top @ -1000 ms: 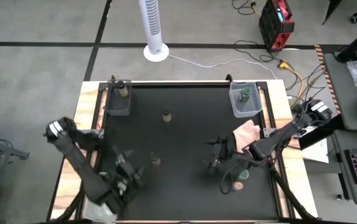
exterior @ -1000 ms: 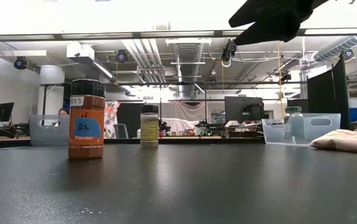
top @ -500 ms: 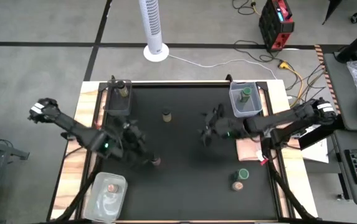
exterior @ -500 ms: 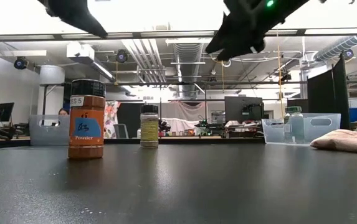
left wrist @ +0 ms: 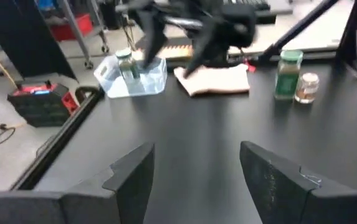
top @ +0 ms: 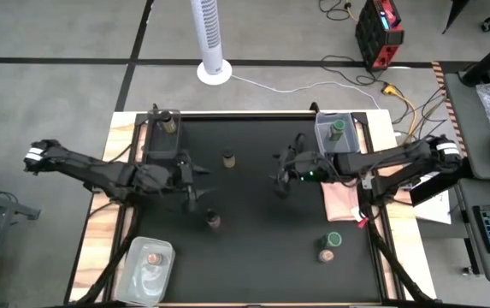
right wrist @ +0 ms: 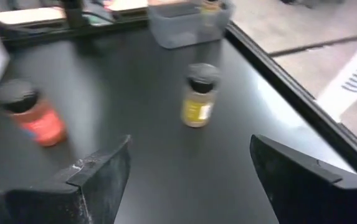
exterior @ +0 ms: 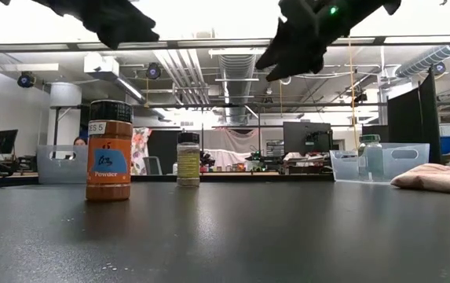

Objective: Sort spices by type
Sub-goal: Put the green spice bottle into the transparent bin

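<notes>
Four loose spice jars stand upright on the black mat. They are a yellowish one [top: 228, 158] [right wrist: 200, 94], an orange dark-lidded one [top: 214, 220] [right wrist: 32, 115], a green-lidded one [top: 333, 239] [left wrist: 287, 74] and a brown one [top: 324, 253] [left wrist: 307, 87]. Three clear tubs each hold a jar: far left [top: 163, 137], far right [top: 334, 141], near left [top: 148, 265]. My left gripper [top: 195, 184] [left wrist: 194, 180] hangs open above the mat, left of centre. My right gripper [top: 283, 175] [right wrist: 190, 180] hangs open right of centre. The two face each other, with nothing between either one's fingers.
A pink cloth [top: 340, 195] [left wrist: 215, 81] lies at the mat's right edge, below the far right tub. Wooden table borders and a raised black frame surround the mat. Bare mat lies along the near edge.
My left gripper has swung from over the near left tub toward the far edge and the centre, uncovering that tub, and has tipped up toward level. My right gripper has gone from near the green-lidded jar toward the far edge and a little left. No jar has moved.
</notes>
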Tool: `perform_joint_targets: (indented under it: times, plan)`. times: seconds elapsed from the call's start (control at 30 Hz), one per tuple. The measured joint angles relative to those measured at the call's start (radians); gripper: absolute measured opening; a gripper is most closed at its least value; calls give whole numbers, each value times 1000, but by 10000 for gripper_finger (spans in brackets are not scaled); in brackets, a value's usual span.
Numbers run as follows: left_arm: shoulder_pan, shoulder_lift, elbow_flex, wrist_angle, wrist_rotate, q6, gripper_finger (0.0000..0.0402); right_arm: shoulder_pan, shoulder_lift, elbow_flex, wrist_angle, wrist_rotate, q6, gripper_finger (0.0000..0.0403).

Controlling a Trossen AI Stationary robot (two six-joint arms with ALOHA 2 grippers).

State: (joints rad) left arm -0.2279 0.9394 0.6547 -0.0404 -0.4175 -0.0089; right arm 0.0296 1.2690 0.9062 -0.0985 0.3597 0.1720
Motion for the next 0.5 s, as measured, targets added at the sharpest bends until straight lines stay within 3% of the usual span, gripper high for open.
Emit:
perform_joint_targets:
  times: [0.1,0.3,0.5]
  plan:
    - [0,-23,24,-4,-47,1,219,81,0,0,16,33,11,307]
    - [0,-22,45,-65,-171,58,219,252,14,-1,21,265,19,295]
    - [4,-9,31,-68,-118,168,219,329,22,0,23,319,90,299]
